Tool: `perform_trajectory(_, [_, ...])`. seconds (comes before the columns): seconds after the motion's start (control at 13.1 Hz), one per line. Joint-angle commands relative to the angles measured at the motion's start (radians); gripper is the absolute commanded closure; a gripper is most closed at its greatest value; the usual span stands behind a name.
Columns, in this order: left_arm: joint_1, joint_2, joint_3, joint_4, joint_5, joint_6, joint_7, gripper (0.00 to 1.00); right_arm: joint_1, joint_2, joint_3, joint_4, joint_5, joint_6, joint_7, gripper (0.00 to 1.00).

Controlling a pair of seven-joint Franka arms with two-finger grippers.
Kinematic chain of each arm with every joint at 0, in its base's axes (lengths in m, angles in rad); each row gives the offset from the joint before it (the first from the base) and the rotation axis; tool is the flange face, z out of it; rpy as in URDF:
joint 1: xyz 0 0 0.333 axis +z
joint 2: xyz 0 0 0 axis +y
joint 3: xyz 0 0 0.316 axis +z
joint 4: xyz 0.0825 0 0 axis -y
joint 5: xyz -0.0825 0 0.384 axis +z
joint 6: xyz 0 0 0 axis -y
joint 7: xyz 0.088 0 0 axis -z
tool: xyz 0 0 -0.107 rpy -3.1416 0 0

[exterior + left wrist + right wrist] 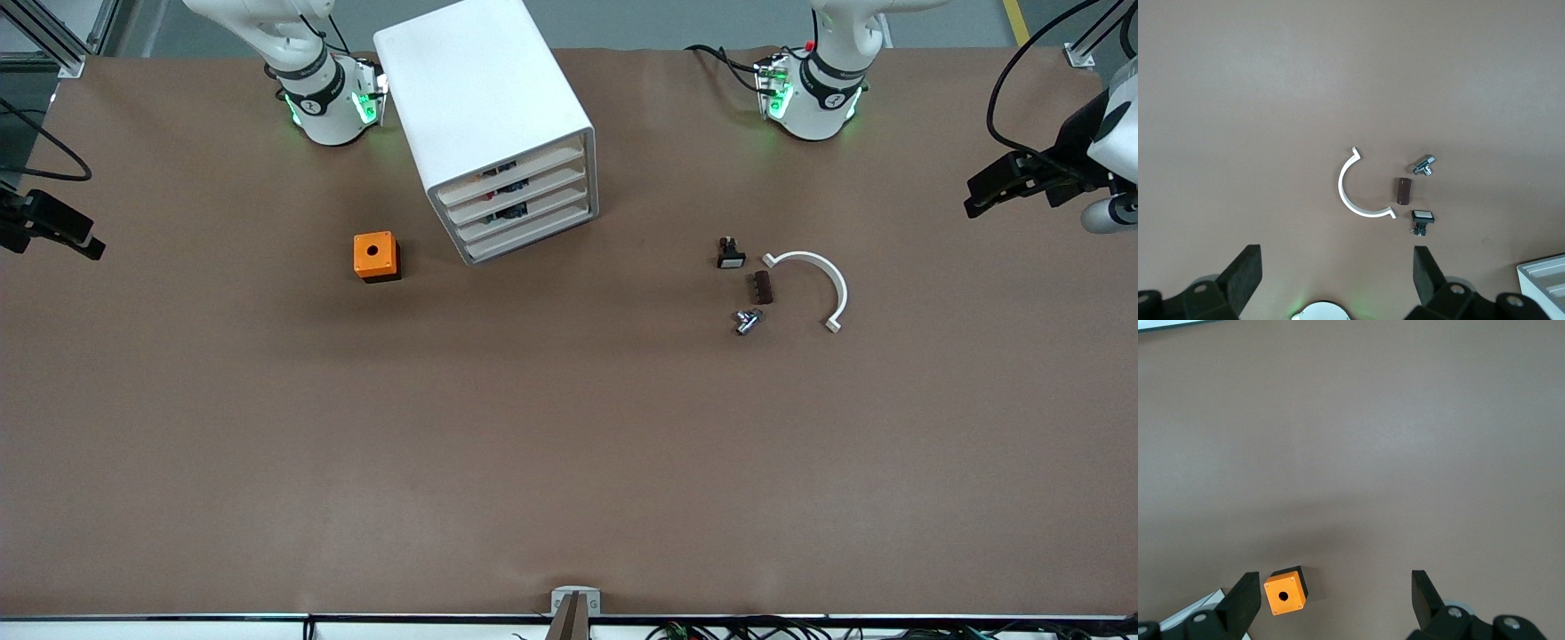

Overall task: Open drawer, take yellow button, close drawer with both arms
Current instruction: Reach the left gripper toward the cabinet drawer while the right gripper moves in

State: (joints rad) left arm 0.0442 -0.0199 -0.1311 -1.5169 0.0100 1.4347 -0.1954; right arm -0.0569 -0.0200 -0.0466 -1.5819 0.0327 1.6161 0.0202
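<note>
The white cabinet [480, 98] stands near the robots' bases, between the two arms. Its highest drawer [551, 163] is shut, like the three below it. The orange-yellow button is out of view. My left gripper [982, 200] hangs open and empty over the left arm's end of the table; in the left wrist view [1336, 267] its fingers stand wide apart. My right gripper [76, 240] hangs open and empty over the right arm's end; in the right wrist view [1335, 590] it is high above the orange box [1286, 592].
The orange box with a round hole [376, 256] sits beside the cabinet toward the right arm's end. Toward the left arm's end lie a small black button with a white face [730, 253], a brown piece [760, 287], a metal fitting [747, 321] and a white half ring [813, 280].
</note>
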Motion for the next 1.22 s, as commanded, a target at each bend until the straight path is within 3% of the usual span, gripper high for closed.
perform_trajectory(0.0, [0.0, 0.003, -0.01, 0.011, 0.013, -0.008, 0.019, 0.0, -0.015, -0.014, 0.011, -0.01, -0.01, 0.004, 0.0, 0.0])
perform_trajectory(0.3, [-0.001, 0.012, -0.012, 0.015, 0.013, -0.008, 0.017, 0.0, -0.012, -0.014, 0.01, -0.009, -0.01, 0.004, 0.001, 0.0])
perform_trajectory(0.76, [-0.01, 0.23, -0.015, 0.073, -0.002, 0.056, -0.009, 0.0, -0.021, -0.011, 0.008, -0.009, -0.001, 0.002, -0.011, 0.0])
perform_trajectory(1.14, [-0.141, 0.418, -0.035, 0.139, -0.039, 0.075, -0.404, 0.0, -0.032, -0.003, 0.008, -0.009, 0.004, 0.004, -0.011, 0.0])
